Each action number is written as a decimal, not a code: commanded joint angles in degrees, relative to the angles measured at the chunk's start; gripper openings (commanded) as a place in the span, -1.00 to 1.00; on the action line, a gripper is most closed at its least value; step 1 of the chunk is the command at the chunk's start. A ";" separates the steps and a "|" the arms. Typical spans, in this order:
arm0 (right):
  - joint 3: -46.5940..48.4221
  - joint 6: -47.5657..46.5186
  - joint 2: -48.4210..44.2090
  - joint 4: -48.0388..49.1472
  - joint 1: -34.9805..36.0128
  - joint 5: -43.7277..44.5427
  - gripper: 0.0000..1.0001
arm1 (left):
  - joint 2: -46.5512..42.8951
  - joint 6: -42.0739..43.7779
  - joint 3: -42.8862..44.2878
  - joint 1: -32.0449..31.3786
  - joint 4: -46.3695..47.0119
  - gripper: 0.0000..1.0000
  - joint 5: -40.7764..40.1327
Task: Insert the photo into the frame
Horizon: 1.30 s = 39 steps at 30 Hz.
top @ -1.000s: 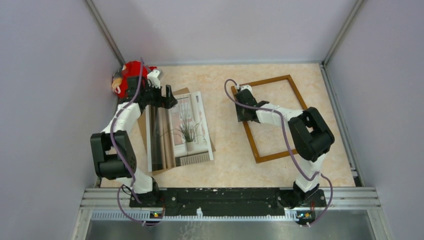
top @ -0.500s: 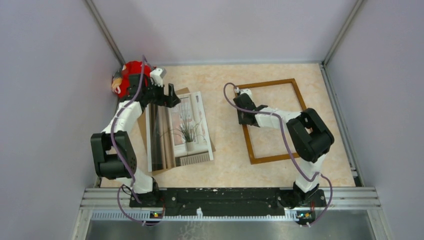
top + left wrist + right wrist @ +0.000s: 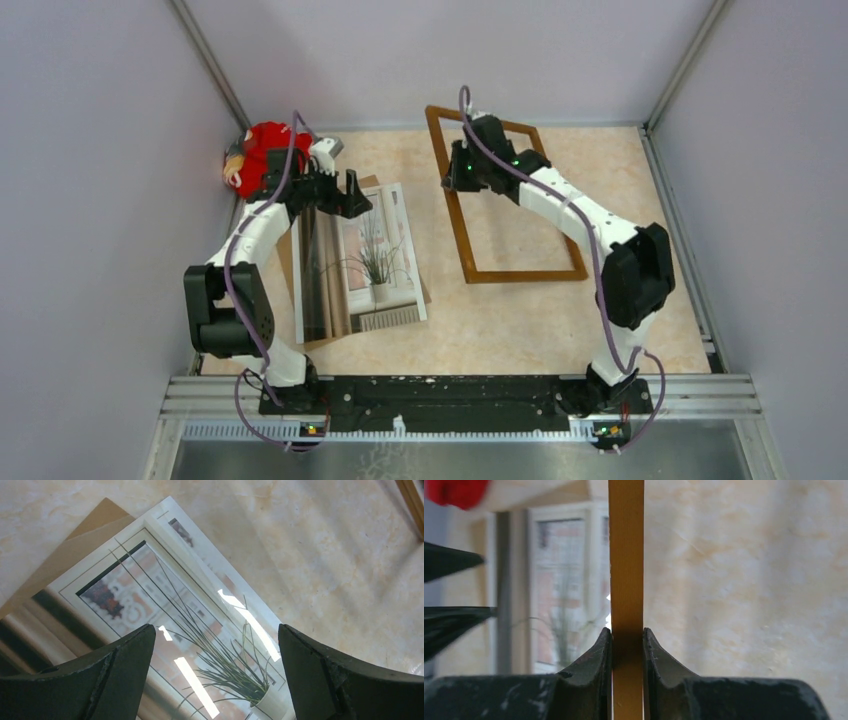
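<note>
The photo [image 3: 372,262] lies face up on the left of the table, showing a potted plant by a window [image 3: 200,605]. My left gripper [image 3: 350,195] hovers over its far end, wide open with nothing between its fingers [image 3: 216,630]. The golden-brown wooden frame [image 3: 525,275] is tilted up at its left side, and its right edge looks low by the table. My right gripper [image 3: 458,172] is shut on the frame's left bar [image 3: 626,555], pads pressed on both sides [image 3: 627,635]. The photo [image 3: 564,580] is blurred beyond the bar.
A brown cardboard backing board [image 3: 285,255] lies under the photo, with one corner showing [image 3: 75,545]. A red soft toy [image 3: 260,155] sits in the back left corner behind the left arm. Walls close the table on three sides.
My right gripper has shut on the frame's left bar, raised it and swung it toward the back and left. The left gripper shifted slightly right over the photo, still open.
</note>
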 commanded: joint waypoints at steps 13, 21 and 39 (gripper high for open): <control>7.77 28.85 -8.94 10.62 -3.34 -28.64 -1.00 | -6.38 -4.78 0.02 -7.47 1.03 0.97 3.04; 3.12 38.41 -9.83 19.59 -4.41 -34.19 -1.00 | -8.77 -7.09 0.65 -9.01 2.60 0.97 2.69; -12.58 47.10 -14.99 31.31 -12.77 -40.59 0.00 | -4.40 -14.33 11.02 -14.75 6.62 0.97 -4.31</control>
